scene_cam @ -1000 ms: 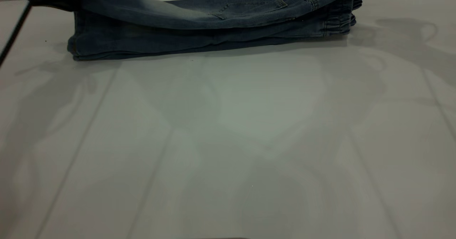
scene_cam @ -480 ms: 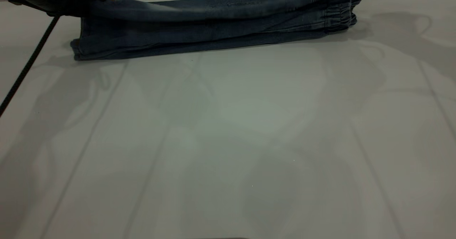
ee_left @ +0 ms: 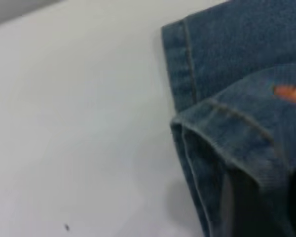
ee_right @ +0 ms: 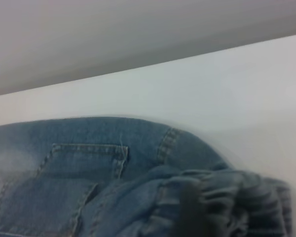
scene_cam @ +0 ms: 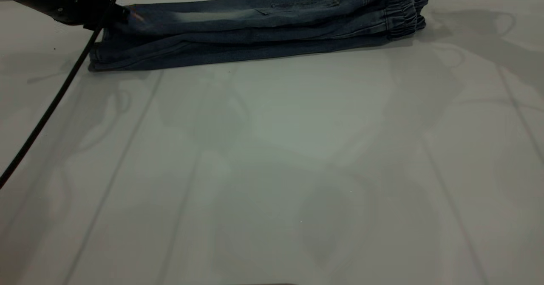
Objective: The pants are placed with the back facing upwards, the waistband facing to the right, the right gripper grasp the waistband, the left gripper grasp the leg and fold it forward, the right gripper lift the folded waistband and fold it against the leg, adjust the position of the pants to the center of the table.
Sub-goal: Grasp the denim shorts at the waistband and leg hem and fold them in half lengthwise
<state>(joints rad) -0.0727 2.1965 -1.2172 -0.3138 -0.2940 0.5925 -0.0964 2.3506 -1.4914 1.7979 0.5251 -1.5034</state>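
From across the room, the pants (scene_cam: 255, 32) lie folded lengthwise in a long strip near the far edge of the white tabletop (scene_cam: 272, 157), the ruffled waistband (scene_cam: 403, 15) at the right end. The left hand (scene_cam: 108, 13) sits at the strip's left end, against the upper leg (scene_cam: 178, 15); a black cable (scene_cam: 51, 102) trails from it. Whether it is grasping, I cannot tell. The left wrist view shows stitched hems (ee_left: 222, 128) stacked and an orange print (ee_left: 291, 94). The right wrist view shows a back pocket (ee_right: 84, 158) and the gathered waistband (ee_right: 237, 197); the right hand's state cannot be told either.
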